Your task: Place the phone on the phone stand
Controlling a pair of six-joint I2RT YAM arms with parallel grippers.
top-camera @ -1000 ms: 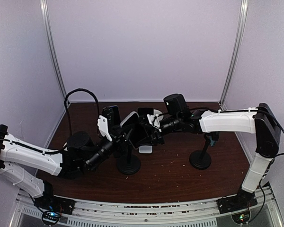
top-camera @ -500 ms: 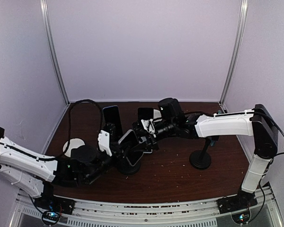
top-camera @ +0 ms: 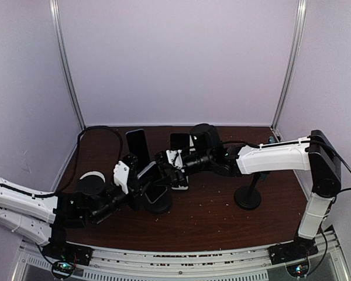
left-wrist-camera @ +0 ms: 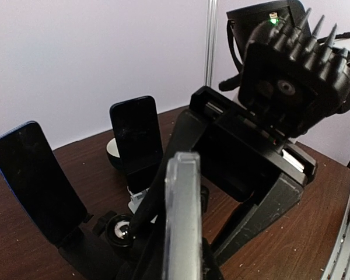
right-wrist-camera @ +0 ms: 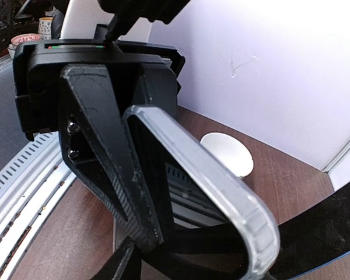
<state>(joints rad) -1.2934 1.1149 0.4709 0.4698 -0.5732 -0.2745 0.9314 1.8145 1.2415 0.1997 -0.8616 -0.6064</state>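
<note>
1. My left gripper (top-camera: 145, 178): jaws closed narrow on the phone (left-wrist-camera: 182, 224), which is clear-cased and held edge-up.
2. My right gripper (top-camera: 165, 171): jaws part-way apart, close against the same phone. I cannot tell whether they grip it.
3. Phone stand (top-camera: 158, 204): round black base, mid-table, just near of the held phone.
4. Far side: one dark phone (left-wrist-camera: 135, 137) and a second dark phone (left-wrist-camera: 32, 175), both propped leaning.
5. Second stand (top-camera: 247, 196): right, well apart.

The dark brown table (top-camera: 222, 219), flecked with pale crumbs, carries a black round-based phone stand (top-camera: 161, 206) near its middle, a second stand (top-camera: 247, 198) to the right, and a white disc (top-camera: 89, 174) at left.
</note>
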